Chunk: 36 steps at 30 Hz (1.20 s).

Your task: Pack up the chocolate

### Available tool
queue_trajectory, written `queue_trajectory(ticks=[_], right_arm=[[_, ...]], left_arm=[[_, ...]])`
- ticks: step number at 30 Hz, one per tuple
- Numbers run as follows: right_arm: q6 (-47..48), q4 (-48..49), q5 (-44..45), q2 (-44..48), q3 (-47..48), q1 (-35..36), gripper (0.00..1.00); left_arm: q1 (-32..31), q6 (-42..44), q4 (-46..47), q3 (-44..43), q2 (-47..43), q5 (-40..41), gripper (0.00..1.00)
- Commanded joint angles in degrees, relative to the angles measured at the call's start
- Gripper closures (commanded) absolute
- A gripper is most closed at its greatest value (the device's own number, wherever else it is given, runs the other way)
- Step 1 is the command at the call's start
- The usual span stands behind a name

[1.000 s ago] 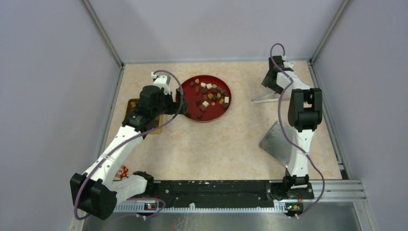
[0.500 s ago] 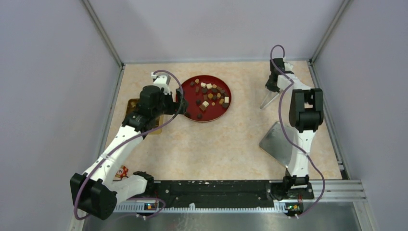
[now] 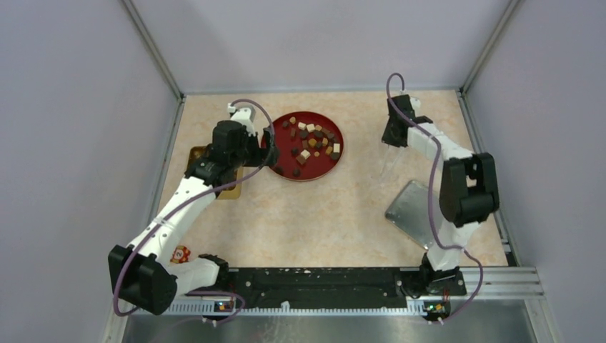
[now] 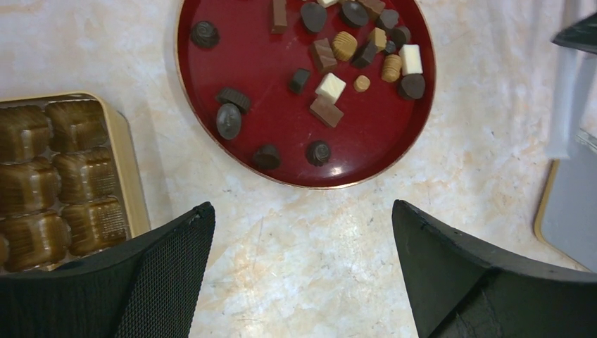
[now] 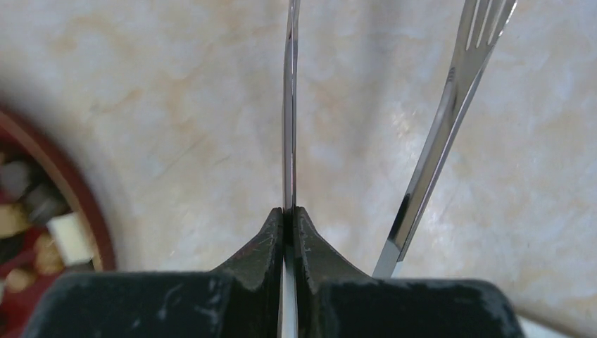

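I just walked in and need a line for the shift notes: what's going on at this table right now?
The right tool is shut on one arm of a pair of metal tongs, to the right of the red plate; the tongs' other arm splays free. The chocolates lie loose on that plate. The left tool is open and holds nothing, hovering over the table between the plate and the gold box. No piece has been picked up yet.

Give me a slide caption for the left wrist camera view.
Open left tool near a round red tray of assorted chocolates, a gold compartmented box beside it.
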<state>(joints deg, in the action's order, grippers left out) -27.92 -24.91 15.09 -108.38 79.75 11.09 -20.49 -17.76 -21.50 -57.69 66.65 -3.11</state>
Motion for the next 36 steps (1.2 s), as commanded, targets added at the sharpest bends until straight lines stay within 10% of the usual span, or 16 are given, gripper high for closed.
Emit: queue_trajectory(ticks=[1, 14, 33, 36], right_arm=[[-3.75, 0.84, -0.07, 13.64, -3.84, 6.82, 1.0], [-19.37, -3.21, 11.7, 21.36, -13.1, 37.84, 1.0], [-40.28, 5.24, 6.78, 13.75, -21.79, 43.11, 1.0], [-38.85, 7.43, 6.48, 13.59, -21.5, 43.14, 0.6]], left_arm=[[0.23, 2.67, -2.42, -5.48, 0.41, 6.99, 0.01], [0.98, 3.78, -5.75, -10.98, 2.15, 12.13, 0.01], [0.98, 2.98, -3.66, -1.43, 0.62, -1.53, 0.01], [1.0, 2.95, -3.6, -1.04, -0.27, -2.34, 0.01]])
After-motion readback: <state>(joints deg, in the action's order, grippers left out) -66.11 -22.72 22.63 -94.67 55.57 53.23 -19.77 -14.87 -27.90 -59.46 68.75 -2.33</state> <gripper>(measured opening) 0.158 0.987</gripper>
